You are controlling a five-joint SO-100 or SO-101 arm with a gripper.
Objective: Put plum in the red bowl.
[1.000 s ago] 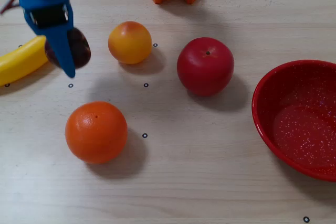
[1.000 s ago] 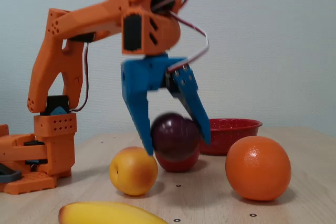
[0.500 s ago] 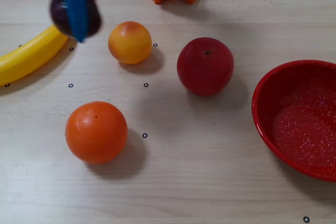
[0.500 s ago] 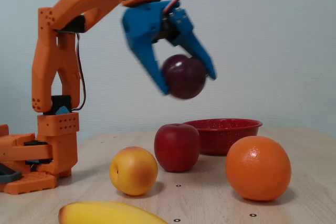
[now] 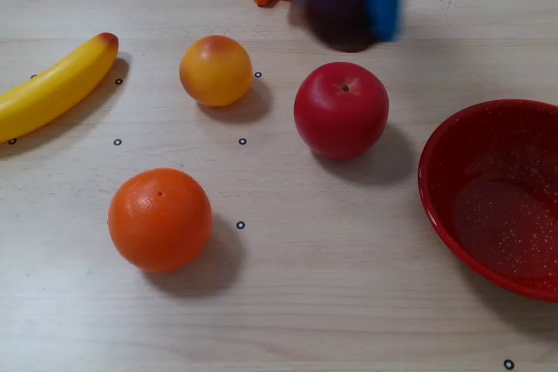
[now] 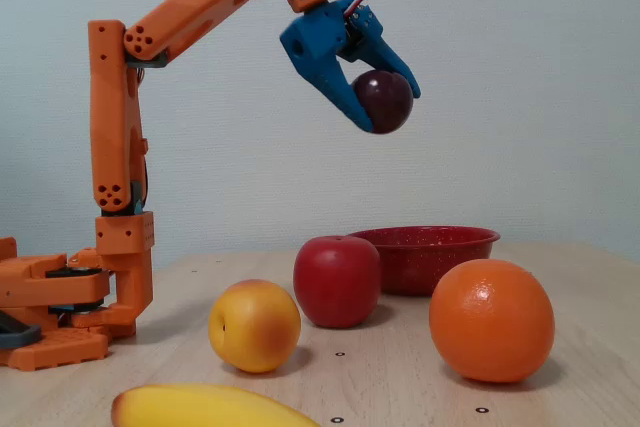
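A: What lies closest to the near edge of the table?

B: In the overhead view, the orange is nearest, in the left half. The red bowl sits at the right edge and is partly cut off by the frame.

A: And in the middle?

B: The red apple stands near the centre. To its left is a yellow-orange peach, and a banana lies at the left edge.

A: Where is the plum?

B: At the far edge, high in the air. In the fixed view the blue gripper has its two fingers closed around the plum, well above the apple and the bowl. In the overhead view the plum looks blurred, just beyond the apple.

A: And the arm?

B: Its orange base stands at the far edge.
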